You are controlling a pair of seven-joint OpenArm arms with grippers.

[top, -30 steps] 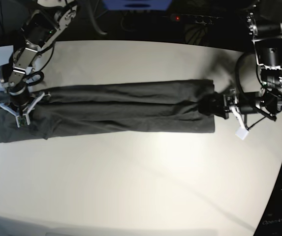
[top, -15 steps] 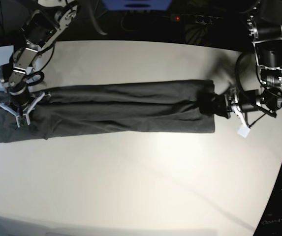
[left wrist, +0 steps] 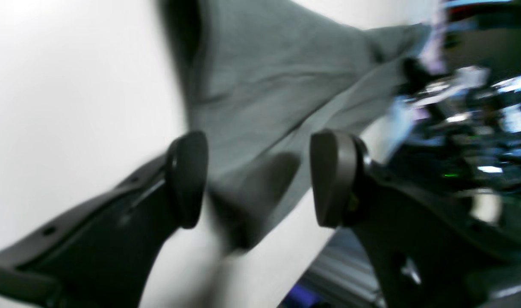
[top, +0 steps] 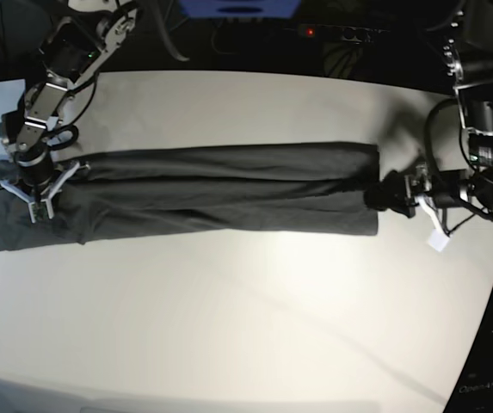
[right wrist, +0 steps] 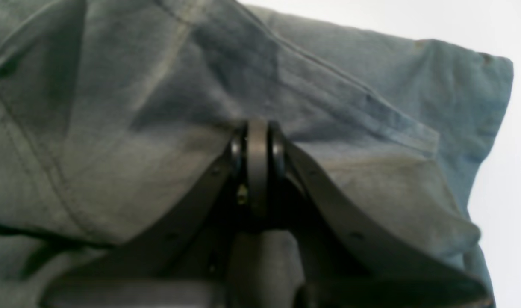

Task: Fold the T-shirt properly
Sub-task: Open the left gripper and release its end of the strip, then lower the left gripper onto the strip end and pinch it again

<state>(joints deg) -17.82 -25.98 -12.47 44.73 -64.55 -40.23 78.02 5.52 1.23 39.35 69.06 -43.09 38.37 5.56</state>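
Observation:
The T-shirt (top: 212, 189) lies on the white table (top: 246, 327) as a long dark grey strip, folded lengthwise and running left to right. My right gripper (top: 37, 202) sits on its left end. In the right wrist view this gripper (right wrist: 258, 141) is shut, a fold of the T-shirt (right wrist: 136, 98) pinched between its pads. My left gripper (top: 375, 196) hovers at the strip's right end. The left wrist view shows it (left wrist: 260, 179) open, with the T-shirt's (left wrist: 264, 85) edge lying between and beyond the pads (left wrist: 187, 177), held by neither.
The table's curved right edge (top: 487, 292) runs close behind my left arm. Dark floor lies beyond it. Cables and a power strip (top: 341, 33) lie behind the table's far edge.
My left gripper has drawn back to the right, off the shirt's right end, staying open. The right gripper has held still on the left end.

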